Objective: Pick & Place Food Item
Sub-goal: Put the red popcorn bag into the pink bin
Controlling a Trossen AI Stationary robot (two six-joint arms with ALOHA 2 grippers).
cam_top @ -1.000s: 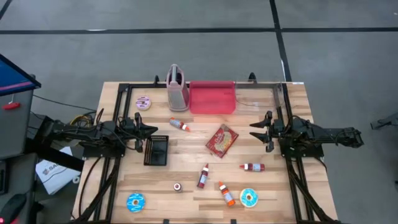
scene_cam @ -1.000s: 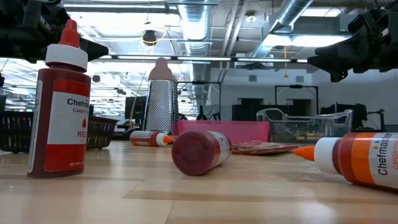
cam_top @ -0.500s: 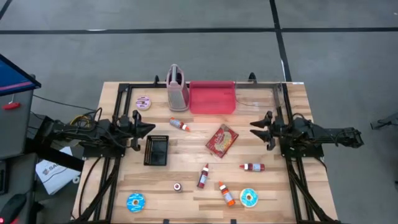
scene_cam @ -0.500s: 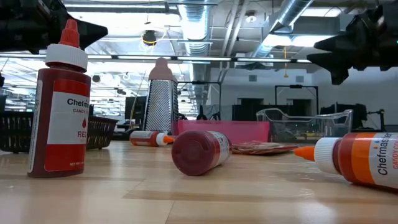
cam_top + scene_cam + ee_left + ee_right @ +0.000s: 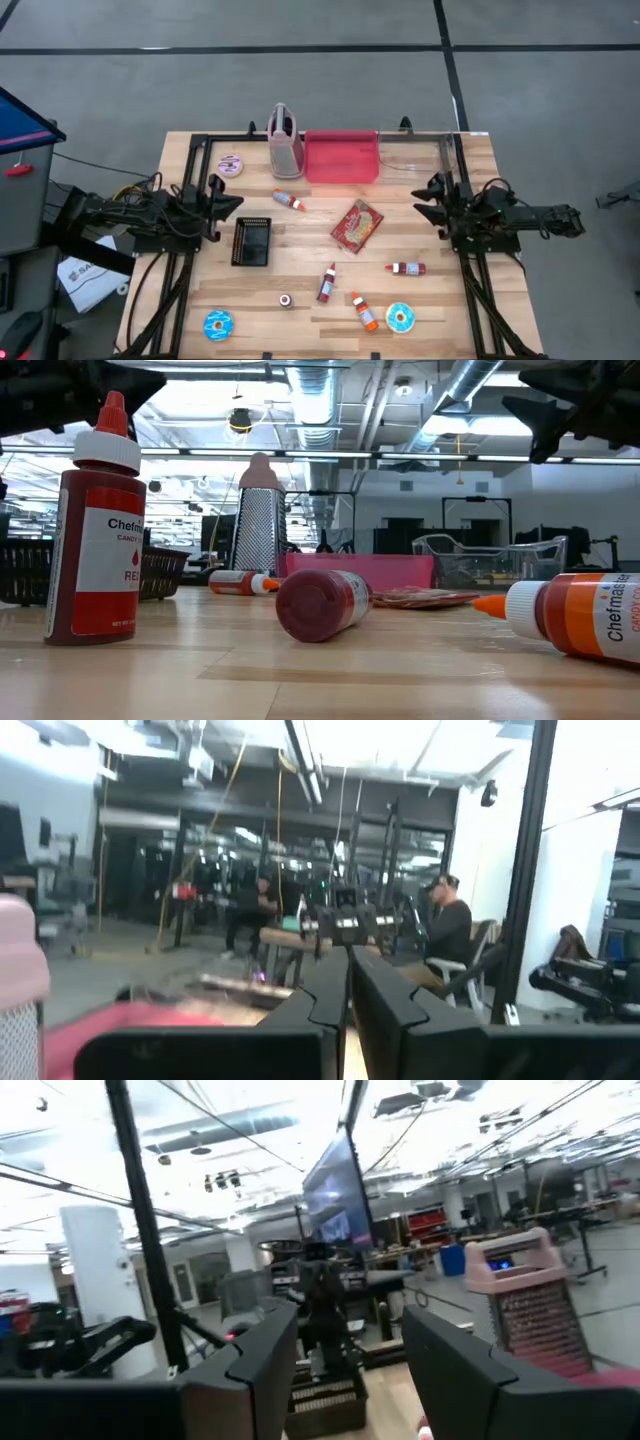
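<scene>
2 pincers: left pincer and right pincer, each raised over its own side edge of the wooden surface, tips facing inward toward each other.
Left pincer state: narrow, fingers pressed together, nothing between them.
Right pincer state: wide, clear gap between the fingers, nothing held.
Task's thing: not singled out by the task; likeliest candidate judged to be the red snack packet, lying flat near the middle of the surface, just in front of the pink tray.
Key relation: packet between the 2 pincers, nearer the right one, inward of it and lower; right arm judged the better placed.
Long axis: slanted in the high view, neither along nor square to the line joining the pincers; wrist roll probably needed before a descent.
Other food: 3 donuts, pink at the far left, blue and teal at the near edge, all well apart from both pincers.
Hidden: packet only a thin sliver in the low view behind a lying red bottle; donuts absent there.
Wrist views: aimed above the surface into the room, no food visible; packet print unreadable.
</scene>
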